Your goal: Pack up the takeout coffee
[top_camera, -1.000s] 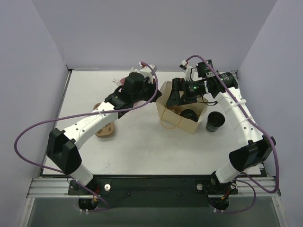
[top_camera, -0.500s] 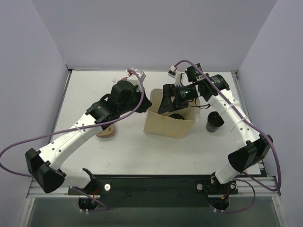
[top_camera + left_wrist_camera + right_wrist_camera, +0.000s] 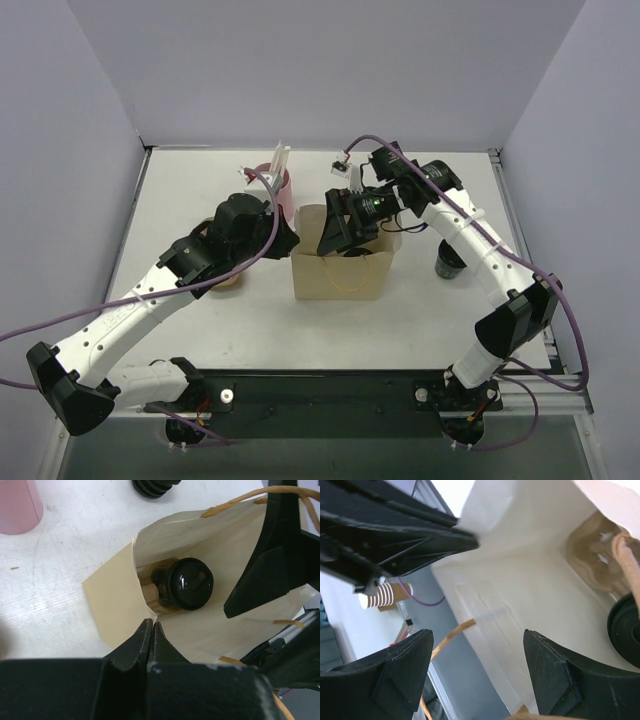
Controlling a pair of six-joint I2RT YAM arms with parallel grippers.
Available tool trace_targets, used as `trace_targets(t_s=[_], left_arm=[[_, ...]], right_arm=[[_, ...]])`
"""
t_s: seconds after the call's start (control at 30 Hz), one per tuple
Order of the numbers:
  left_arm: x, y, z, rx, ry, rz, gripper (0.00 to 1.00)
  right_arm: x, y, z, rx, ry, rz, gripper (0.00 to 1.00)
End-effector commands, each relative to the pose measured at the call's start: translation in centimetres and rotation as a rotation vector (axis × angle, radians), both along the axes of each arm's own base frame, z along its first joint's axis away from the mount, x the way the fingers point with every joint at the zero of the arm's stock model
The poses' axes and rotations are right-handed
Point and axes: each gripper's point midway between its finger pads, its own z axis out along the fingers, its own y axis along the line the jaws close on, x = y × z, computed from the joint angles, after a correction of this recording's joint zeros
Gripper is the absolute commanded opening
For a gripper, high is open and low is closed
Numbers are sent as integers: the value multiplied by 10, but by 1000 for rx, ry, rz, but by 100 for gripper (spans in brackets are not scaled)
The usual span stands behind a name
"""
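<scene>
A tan paper bag (image 3: 340, 275) with rope handles stands at the table's middle, mouth up. My left gripper (image 3: 287, 240) is shut on the bag's left rim, as the left wrist view (image 3: 150, 630) shows. Inside the bag (image 3: 115, 595) sits a black-lidded cup (image 3: 190, 583) in a brown cardboard holder. My right gripper (image 3: 335, 232) is open, its fingers spread inside the bag's mouth (image 3: 477, 645) and holding nothing. The bag's pale inner wall (image 3: 535, 580) and the cup's lid (image 3: 625, 630) show in the right wrist view.
A pink cup (image 3: 276, 185) stands just behind the left gripper. A black cup (image 3: 450, 262) stands right of the bag, under the right arm. A brown striped cup (image 3: 215, 280) lies left of the bag, partly hidden by the left arm.
The bag has moved left and towards the near edge and turned more upright. Both grippers moved with it, the left one still pinching the rim.
</scene>
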Motion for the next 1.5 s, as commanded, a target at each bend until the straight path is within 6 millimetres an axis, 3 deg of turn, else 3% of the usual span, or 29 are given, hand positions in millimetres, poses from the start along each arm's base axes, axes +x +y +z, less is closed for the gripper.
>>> trace_targets(t_s=[0.0,0.73,1.27,1.47], left_arm=[[-3,5,9,-43,-19,26,0],[-6,7,1,-35,-17,23,0],[-8,8,-2,-29,-21,14,0],[-9,8,-1,-31,-27,7,0]], right_arm=[[-24,4,16,52,46,56,74],[-68,-25,20,-31,203,82,75],[-83,-26,41,36,251,103,75],[-92,-29,39,31,284,106,76]])
